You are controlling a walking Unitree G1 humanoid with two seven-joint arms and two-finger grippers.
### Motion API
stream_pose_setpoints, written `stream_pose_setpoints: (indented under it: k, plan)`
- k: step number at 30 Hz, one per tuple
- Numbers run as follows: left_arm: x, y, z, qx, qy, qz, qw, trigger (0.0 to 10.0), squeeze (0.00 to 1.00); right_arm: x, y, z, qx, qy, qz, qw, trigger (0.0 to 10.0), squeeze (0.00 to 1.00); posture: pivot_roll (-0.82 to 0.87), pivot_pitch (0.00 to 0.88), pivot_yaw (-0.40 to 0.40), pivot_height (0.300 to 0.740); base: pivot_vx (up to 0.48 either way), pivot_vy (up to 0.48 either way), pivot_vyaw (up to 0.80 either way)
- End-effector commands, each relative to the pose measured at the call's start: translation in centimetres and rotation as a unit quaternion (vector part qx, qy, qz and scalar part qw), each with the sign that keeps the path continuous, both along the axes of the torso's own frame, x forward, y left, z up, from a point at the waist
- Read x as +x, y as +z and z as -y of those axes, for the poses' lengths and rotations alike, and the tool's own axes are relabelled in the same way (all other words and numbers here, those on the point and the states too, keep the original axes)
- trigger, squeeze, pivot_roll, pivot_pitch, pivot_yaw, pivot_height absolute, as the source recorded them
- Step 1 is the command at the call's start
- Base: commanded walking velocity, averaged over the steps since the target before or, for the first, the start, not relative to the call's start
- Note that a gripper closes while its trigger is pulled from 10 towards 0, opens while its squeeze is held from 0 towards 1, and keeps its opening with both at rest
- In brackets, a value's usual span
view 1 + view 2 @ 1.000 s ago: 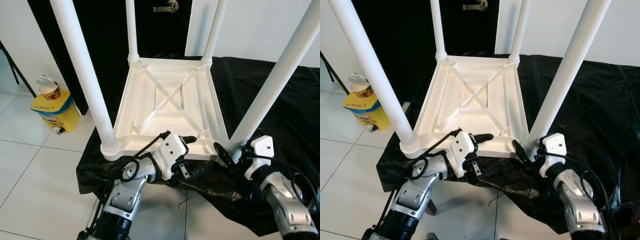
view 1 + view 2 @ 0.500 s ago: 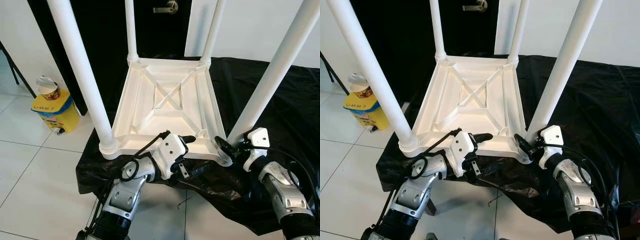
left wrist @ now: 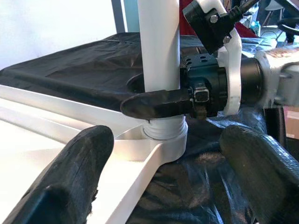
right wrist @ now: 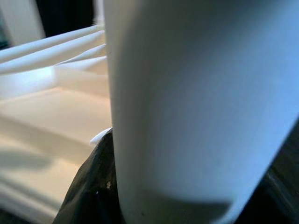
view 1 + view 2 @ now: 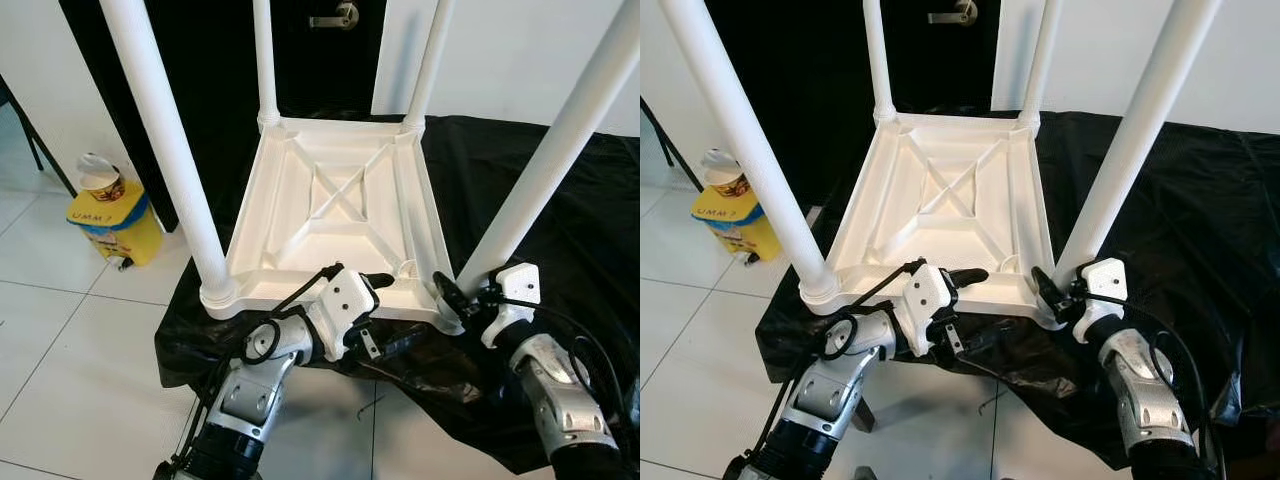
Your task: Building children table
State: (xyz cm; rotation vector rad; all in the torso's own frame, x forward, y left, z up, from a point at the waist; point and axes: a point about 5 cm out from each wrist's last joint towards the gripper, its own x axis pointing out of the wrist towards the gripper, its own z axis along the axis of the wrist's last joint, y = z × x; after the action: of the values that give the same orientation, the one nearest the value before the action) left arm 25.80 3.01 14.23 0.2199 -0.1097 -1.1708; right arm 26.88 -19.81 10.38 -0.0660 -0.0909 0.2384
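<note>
The upturned white plastic children's table [image 5: 340, 205] is lying on the black-sheeted bench [image 5: 560, 200], four legs up. The right end effector [image 5: 447, 296] is clasping the near-right white leg [image 5: 545, 170] at its base; the left end effector [image 5: 372, 312] is straddling the near rim, fingers spread.

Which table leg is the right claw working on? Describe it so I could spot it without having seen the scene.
An upside-down white children's table lies on a black sheet, its four legs pointing up. The leg in question rises from the near corner on the robot's right. It alone has the right claw at its base; the other near leg has no claw at it.
</note>
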Motion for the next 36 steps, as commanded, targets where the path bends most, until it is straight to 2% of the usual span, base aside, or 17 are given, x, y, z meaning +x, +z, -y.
stream_pose_setpoints:
  k: [1,2,4,6,8,9,11,13,22,23,24,25,27,32,35,36]
  plan:
    - [0.1,0.0,0.2,-0.01,0.033,-0.001,0.999,10.0,0.0,-0.7,-1.3,-0.3,0.0,-0.045,-0.029,0.999,10.0,0.0,-0.06,0.001,-0.023,0.74,0.0,0.0,0.0]
    - [0.1,0.0,0.2,-0.01,0.033,-0.001,0.999,10.0,0.0,-0.7,-1.3,-0.3,0.0,-0.045,-0.029,0.999,10.0,0.0,-0.06,0.001,-0.023,0.74,0.0,0.0,0.0]
    - [0.2,0.0,0.3,-0.01,0.03,-0.001,0.999,10.0,0.0,-1.0,-1.6,-0.9,0.007,-0.114,-0.032,0.993,10.0,0.0,-0.07,0.0,-0.029,0.74,0.0,0.0,0.0]
    - [0.2,0.0,0.3,-0.01,0.03,-0.001,0.999,10.0,0.0,-1.0,-1.6,-0.9,0.007,-0.114,-0.032,0.993,10.0,0.0,-0.07,0.0,-0.029,0.74,0.0,0.0,0.0]
    - [0.4,0.1,0.4,-0.012,0.033,0.002,0.999,10.0,0.0,-1.1,-1.9,-1.4,0.023,-0.176,-0.037,0.983,10.0,0.0,-0.06,0.0,-0.038,0.74,0.0,0.0,0.0]
    - [0.5,0.2,0.5,-0.013,0.035,0.003,0.999,10.0,0.0,-1.1,-2.0,-2.0,0.032,-0.185,-0.039,0.981,10.0,0.0,-0.06,0.0,-0.039,0.74,0.0,0.0,0.0]
    - [0.5,0.2,0.5,-0.014,0.036,0.003,0.999,10.0,0.0,-1.1,-2.0,-2.4,0.037,-0.187,-0.04,0.981,10.0,0.0,-0.06,0.0,-0.039,0.74,0.0,0.0,0.0]
    - [0.5,0.2,0.5,-0.015,0.037,0.003,0.999,10.0,0.0,-0.9,-1.6,-3.2,0.034,-0.164,-0.029,0.986,10.0,0.0,-0.07,0.0,-0.037,0.74,0.0,0.0,0.0]
    - [0.7,0.2,0.4,-0.008,0.034,0.012,0.999,10.0,0.0,-0.7,-1.1,-3.6,0.039,-0.147,-0.023,0.988,10.0,0.0,-0.07,0.0,-0.044,0.74,0.0,0.0,0.0]
    - [0.9,0.3,0.4,-0.009,0.036,0.013,0.999,10.0,0.0,-0.7,-1.0,-3.6,0.034,-0.148,-0.02,0.988,10.0,0.75,-0.07,0.0,-0.044,0.74,0.0,0.0,0.0]
    - [0.9,0.3,0.4,-0.009,0.036,0.013,0.999,10.0,0.0,-0.7,-1.0,-3.6,0.034,-0.148,-0.02,0.988,10.0,0.75,-0.07,0.0,-0.044,0.74,0.0,0.0,0.0]
    - [1.0,0.3,0.4,-0.01,0.038,0.014,0.999,10.0,0.0,-0.7,-0.6,-3.3,0.031,-0.145,-0.011,0.989,10.0,1.0,-0.07,0.0,-0.045,0.74,0.0,0.0,0.0]
    - [1.0,0.3,0.4,-0.01,0.038,0.014,0.999,10.0,0.0,-0.7,-0.6,-3.3,0.031,-0.145,-0.011,0.989,10.0,1.0,-0.07,0.0,-0.045,0.74,0.0,0.0,0.0]
    - [0.9,0.3,0.5,-0.011,0.036,0.014,0.999,10.0,0.0,-1.0,0.4,-1.9,0.026,-0.094,0.012,0.995,10.0,1.0,-0.08,0.0,-0.042,0.74,0.0,0.0,0.0]
    - [0.9,0.3,0.4,-0.01,0.036,0.013,0.999,10.0,0.0,-1.4,0.8,-0.6,0.016,-0.021,0.012,1.0,10.0,1.0,-0.08,0.0,-0.037,0.74,0.0,0.0,0.0]
    - [0.9,0.3,0.4,-0.01,0.036,0.013,0.999,10.0,0.0,-1.4,0.8,-0.6,0.016,-0.021,0.012,1.0,10.0,1.0,-0.08,0.0,-0.037,0.74,0.0,0.0,0.0]
